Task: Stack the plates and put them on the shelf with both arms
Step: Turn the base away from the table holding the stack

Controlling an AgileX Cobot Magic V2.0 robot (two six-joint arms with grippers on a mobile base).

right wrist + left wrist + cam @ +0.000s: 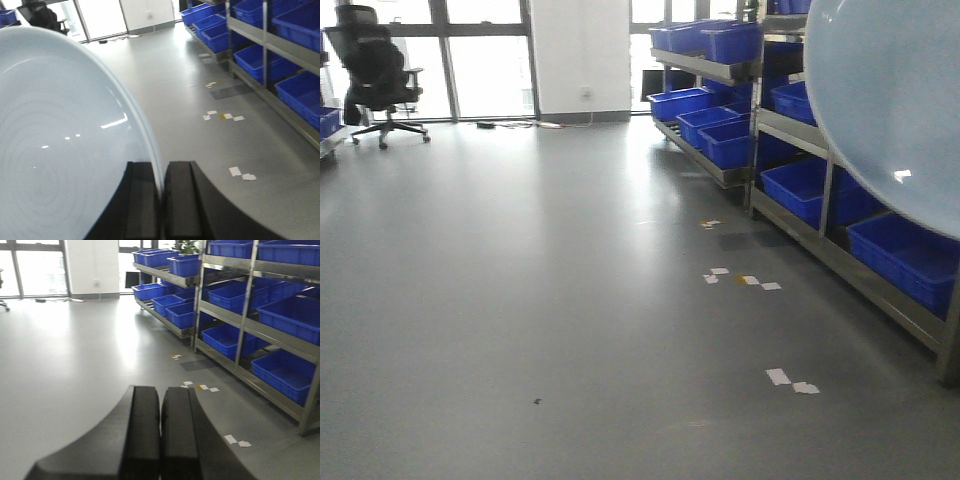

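A pale bluish-white plate (60,150) fills the left half of the right wrist view, held on edge in the air. My right gripper (162,172) is shut on its rim, one black finger on each face. The same plate (900,110) bulges into the upper right corner of the front view, in front of the shelf (790,130). My left gripper (160,400) is shut with nothing between its fingers, hanging over bare grey floor with the shelf (250,270) to its right. Neither gripper shows in the front view. I see only one plate.
Metal shelf racks along the right hold several blue bins (720,140) on each level. White paper scraps (790,378) lie on the grey floor beside the racks. A black office chair (380,75) stands at the far left by the windows.
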